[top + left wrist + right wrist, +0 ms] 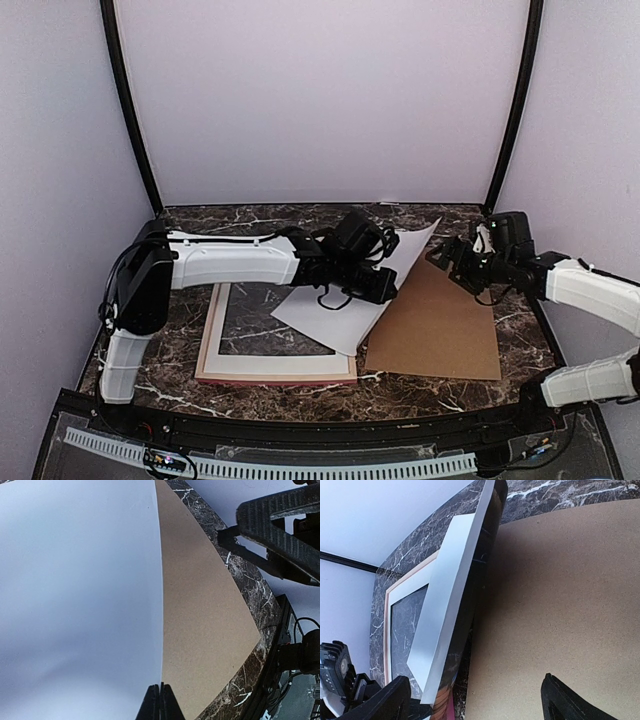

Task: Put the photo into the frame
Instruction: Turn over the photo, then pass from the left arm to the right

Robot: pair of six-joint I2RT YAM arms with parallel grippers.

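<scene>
The frame lies flat on the marble, pale reverse side up, left of centre. The photo shows its plain white back and slants up over the frame's right side. My left gripper is shut on the photo's edge; in the left wrist view the fingertips pinch the sheet. My right gripper stands open just beyond the photo's far right corner, holding nothing. The right wrist view looks under the raised photo, with the frame behind it.
A brown cardboard backing board lies flat at the right, partly under the photo, and fills the right side of the right wrist view. Dark curved posts and pale walls enclose the table. The table's right edge runs close to the board.
</scene>
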